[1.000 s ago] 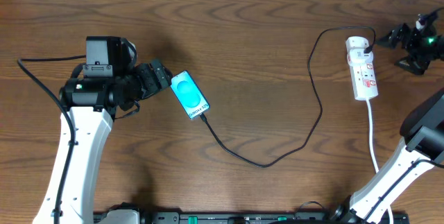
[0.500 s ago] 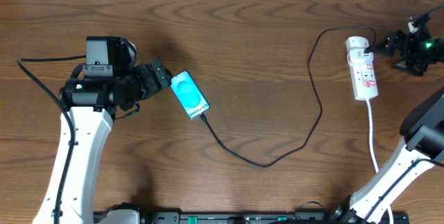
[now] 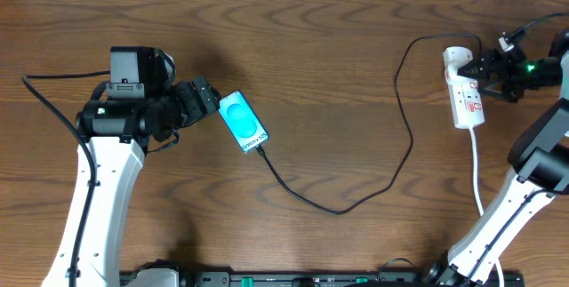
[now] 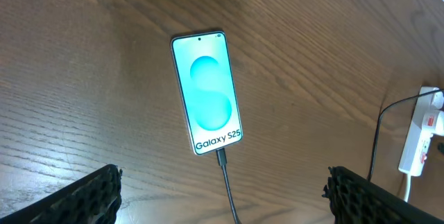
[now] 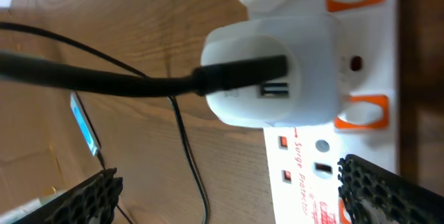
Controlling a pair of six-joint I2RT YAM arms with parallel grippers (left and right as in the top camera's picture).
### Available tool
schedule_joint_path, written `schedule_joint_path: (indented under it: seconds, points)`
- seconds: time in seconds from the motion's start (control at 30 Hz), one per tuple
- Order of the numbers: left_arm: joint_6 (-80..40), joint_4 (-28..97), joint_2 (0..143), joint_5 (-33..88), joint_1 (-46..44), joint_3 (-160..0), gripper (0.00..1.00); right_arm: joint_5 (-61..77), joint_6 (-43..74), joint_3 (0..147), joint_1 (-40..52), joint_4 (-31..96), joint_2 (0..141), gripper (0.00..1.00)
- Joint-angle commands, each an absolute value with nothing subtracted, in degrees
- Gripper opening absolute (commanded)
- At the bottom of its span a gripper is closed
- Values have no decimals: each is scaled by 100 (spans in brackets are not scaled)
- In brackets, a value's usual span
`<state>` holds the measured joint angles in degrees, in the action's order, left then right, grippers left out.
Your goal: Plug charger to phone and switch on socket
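I see the phone (image 3: 243,121) lying flat, just beside my left gripper (image 4: 222,174), whose jaws are wide apart. Its long side runs from far-left to near-right. The charger (image 5: 104,78) is plugged into its near-right end. The socket (image 3: 464,87) lies on the right, its long side running far to near. My right gripper (image 3: 484,69) is beside its far end, jaws apart.

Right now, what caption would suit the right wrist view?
Open right gripper framing the white power strip, with the black charger cable plugged into a white adapter on it.
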<state>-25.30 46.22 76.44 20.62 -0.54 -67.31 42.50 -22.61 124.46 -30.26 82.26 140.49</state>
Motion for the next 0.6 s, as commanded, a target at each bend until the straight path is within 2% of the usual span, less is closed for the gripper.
schedule_joint_path:
  seconds: [0.0, 0.57]
  points:
    - [-2515, 4646, 7647, 1981, -30, -6783, 95, 4449, -2696, 12523, -2877, 8228, 14025, 99]
    - [-2515, 4650, 7651, 1981, -30, -6781, 95, 3999, -2508, 12523, -2818, 7902, 14029, 99]
